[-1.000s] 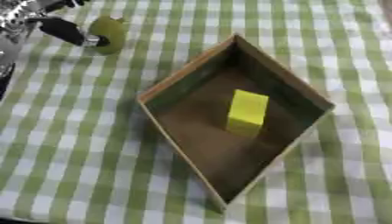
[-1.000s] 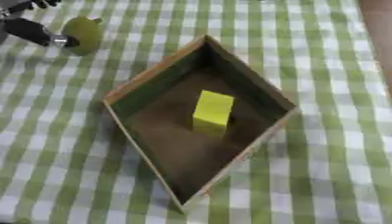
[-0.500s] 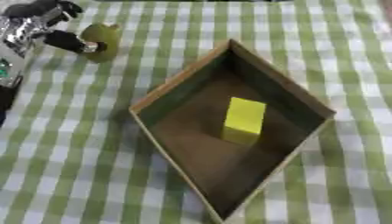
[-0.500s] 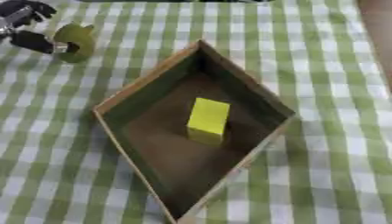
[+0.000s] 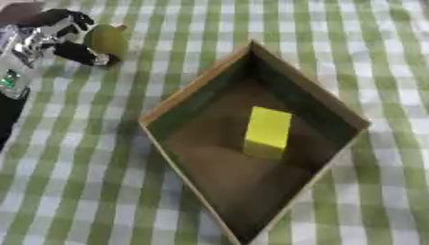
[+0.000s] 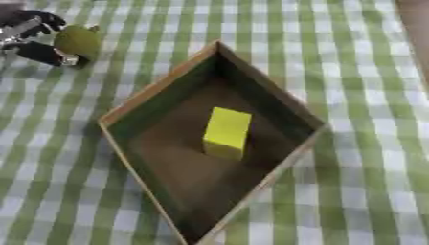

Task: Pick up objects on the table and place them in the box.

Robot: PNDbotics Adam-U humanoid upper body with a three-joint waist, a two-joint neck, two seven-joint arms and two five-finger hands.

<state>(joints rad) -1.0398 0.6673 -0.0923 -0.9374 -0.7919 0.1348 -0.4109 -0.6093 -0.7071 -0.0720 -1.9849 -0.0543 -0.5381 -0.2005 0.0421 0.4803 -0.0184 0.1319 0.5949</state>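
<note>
A small olive-green rounded fruit (image 5: 107, 41) lies at the far left on the green-and-white checked cloth. My left hand (image 5: 46, 40) comes in from the upper left. Its dark fingers (image 5: 73, 18) curl over the fruit's top-left side and its thumb (image 5: 82, 54) presses in from below, so the hand is shut on it. I cannot tell whether the fruit is off the cloth. A brown cardboard box (image 5: 191, 94) stands open in the middle, turned like a diamond. A yellow block (image 5: 268, 132) lies on its floor. My right hand shows in no view.
The checked cloth (image 6: 368, 95) covers the table around the box. The box's far-left wall (image 6: 142, 177) stands between the fruit and the yellow block. A bare brown strip (image 6: 415, 19) shows at the far right edge.
The fingers have come down over the green fruit, which before had only the thumb against it. The whole picture has shifted a little, so the camera has moved. The box and block stay put.
</note>
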